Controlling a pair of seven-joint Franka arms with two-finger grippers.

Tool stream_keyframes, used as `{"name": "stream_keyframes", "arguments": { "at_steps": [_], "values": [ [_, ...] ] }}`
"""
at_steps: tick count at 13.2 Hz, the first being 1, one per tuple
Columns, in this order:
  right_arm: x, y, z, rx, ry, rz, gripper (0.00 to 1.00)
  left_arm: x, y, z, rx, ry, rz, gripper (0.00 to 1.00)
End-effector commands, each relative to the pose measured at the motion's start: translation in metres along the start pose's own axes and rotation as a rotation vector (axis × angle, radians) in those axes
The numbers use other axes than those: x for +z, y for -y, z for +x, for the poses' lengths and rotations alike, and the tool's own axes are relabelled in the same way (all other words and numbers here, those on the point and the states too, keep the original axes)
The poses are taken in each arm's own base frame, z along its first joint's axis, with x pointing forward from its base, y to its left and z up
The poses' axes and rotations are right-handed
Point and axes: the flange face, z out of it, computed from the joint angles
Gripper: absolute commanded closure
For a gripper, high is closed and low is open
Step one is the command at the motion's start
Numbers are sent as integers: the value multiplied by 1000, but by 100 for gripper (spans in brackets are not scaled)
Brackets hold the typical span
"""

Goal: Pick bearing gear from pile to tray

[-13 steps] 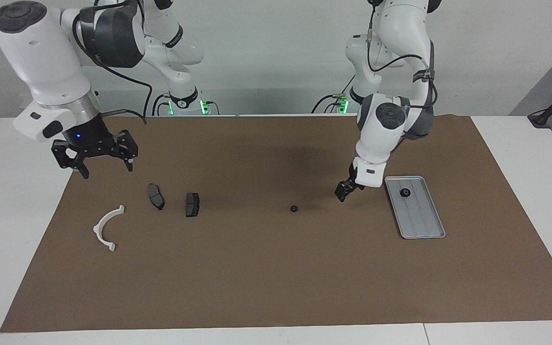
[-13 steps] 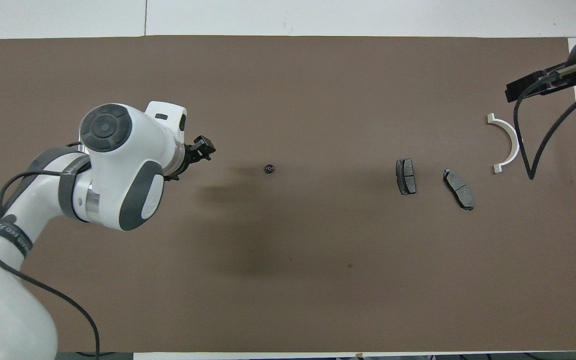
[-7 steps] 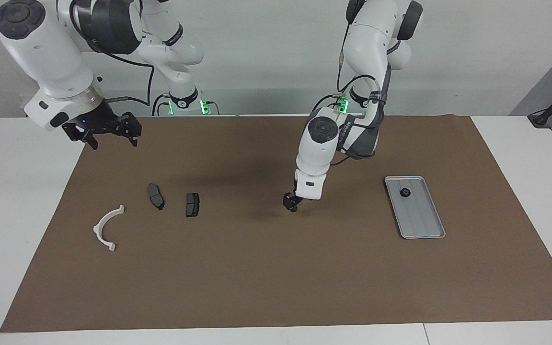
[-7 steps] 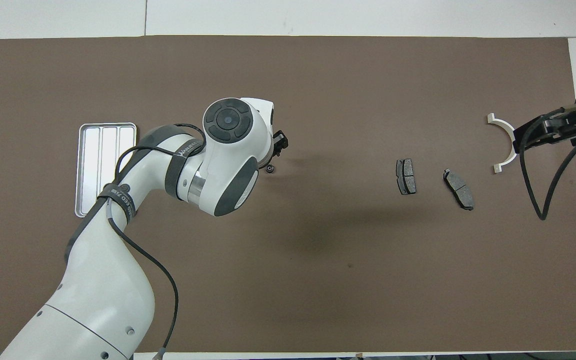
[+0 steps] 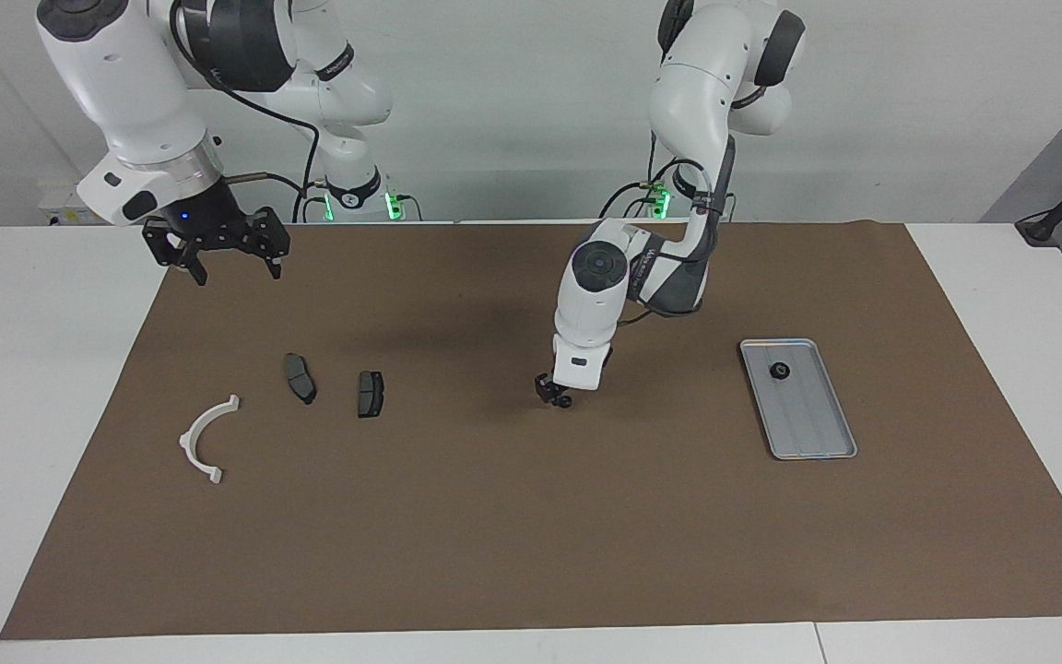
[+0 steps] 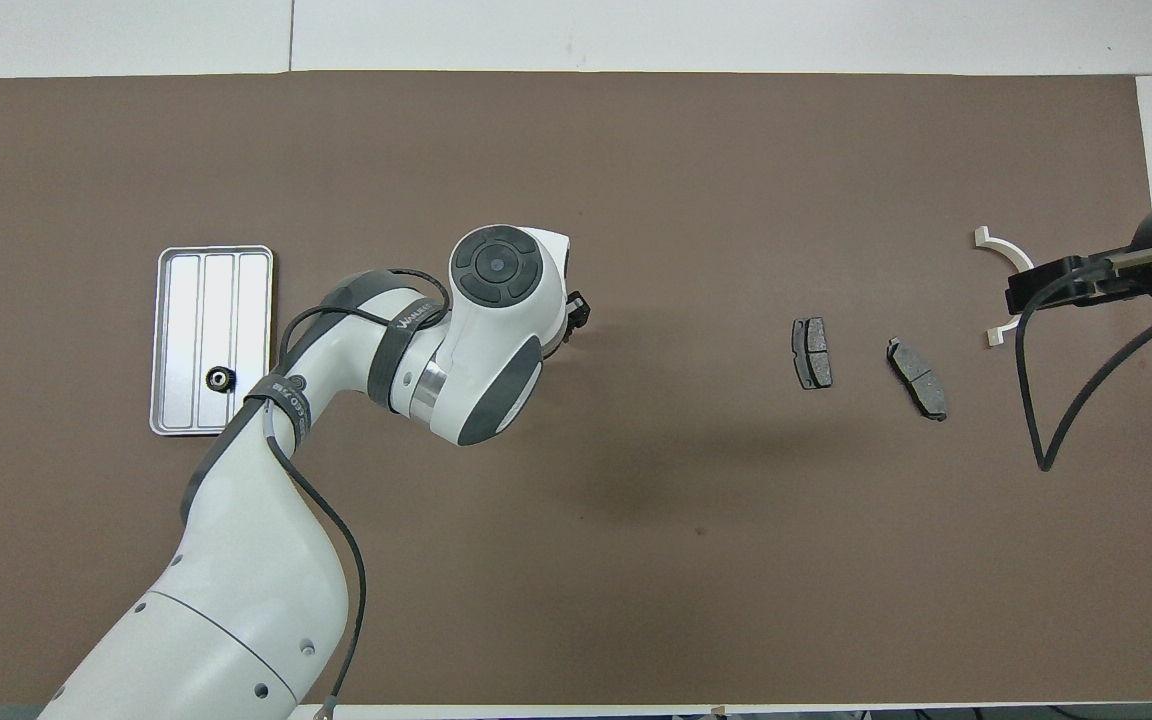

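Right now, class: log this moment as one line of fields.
left gripper: down at loose black gear on mat | right gripper: open, waiting | tray: one gear inside

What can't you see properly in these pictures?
- Overhead view: the left arm's white wrist hides the small black round gear on the brown mat and most of the left gripper.
- Facing view: left gripper is at that gear; gripped or not, too small to tell.
- Overhead view: right gripper covers part of the white half-ring bracket.

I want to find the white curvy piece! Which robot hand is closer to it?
Right. The right end effector hangs above the table near the white half-ring bracket; the left end effector is down mid-table, past both plates.
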Motion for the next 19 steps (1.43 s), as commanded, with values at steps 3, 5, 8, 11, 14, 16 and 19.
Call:
{"name": "stream_keyframes", "arguments": {
  "at_steps": [3,5,8,11,14,16,19],
  "values": [
    [-5,-1,-12,20,25,20,0,5,-2,5,-31,-21,-5,38],
    [-4,-1,-13,20,37,21,0,7,1,11,-39,-22,-3,38],
    [-1,-1,-15,20,52,22,0,6,2,16,-49,-33,-8,38],
    [-3,-2,-16,22,52,22,0,5,1,18,-61,-41,-23,38],
    [-2,-2,-16,26,54,22,0,6,-2,11,-103,-43,-23,52],
    [-3,-2,-16,25,52,22,0,6,-2,11,-116,-49,-24,73],
    [-3,-1,-16,22,49,21,0,6,-2,12,-125,-52,-28,97]
  ]
}}
